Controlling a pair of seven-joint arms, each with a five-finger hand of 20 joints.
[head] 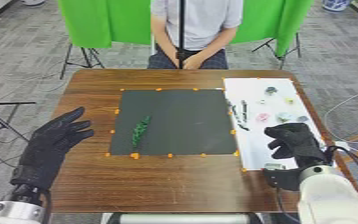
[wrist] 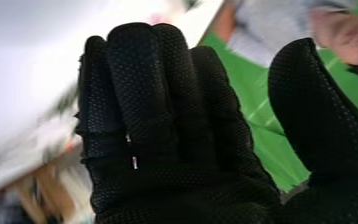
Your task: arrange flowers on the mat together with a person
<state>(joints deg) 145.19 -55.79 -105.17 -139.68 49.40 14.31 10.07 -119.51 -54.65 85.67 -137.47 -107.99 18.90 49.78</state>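
From my station I see a feathery dark-green sprig (head: 141,131) lying lengthwise on the left part of a smooth dark-grey rectangular mat (head: 189,120), edged with orange tabs (head: 135,156), on the brown wood-grained surface (head: 87,187). On a white sheet (head: 248,90) to its right lie slender green stems (head: 245,111), a round pink blossom (head: 262,117) and a pale-blue one (head: 285,117). My black-gloved left hand (head: 49,142) is beside the mat, fingers loosely extended. My right hand (head: 293,140) covers part of the sheet; the right wrist view gives me dimpled fabric, straight, released fingers (wrist: 140,90) and a spread thumb (wrist: 309,100), the background blurred
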